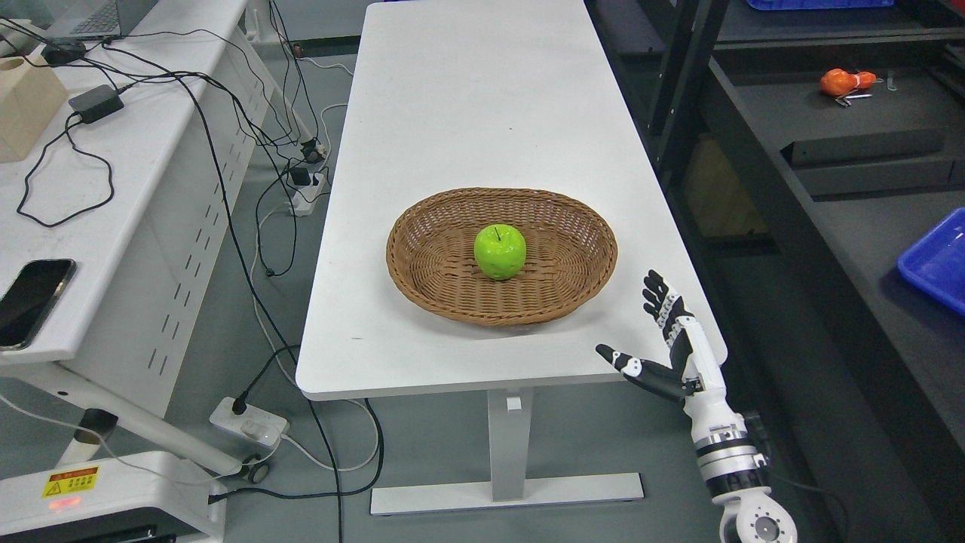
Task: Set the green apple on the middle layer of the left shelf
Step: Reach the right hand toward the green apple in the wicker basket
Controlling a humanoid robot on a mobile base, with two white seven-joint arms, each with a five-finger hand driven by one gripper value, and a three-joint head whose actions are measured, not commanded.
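Sitting untouched in the basket (pixel 422 249) mid-tabletop (pixel 482 113): the apple (pixel 500 251), upright, stem up. Right robot hand (pixel 663 347) hovers off the near right corner, fingers (pixel 657 296) spread wide, holding nothing. Reach step, by my reading. Next: swing left over the rim, close around the apple. Left shelf not in sight.

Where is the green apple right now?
In the head view, the shiny green apple sits upright in the middle of the oval brown wicker basket on the white table, left of the open right hand.
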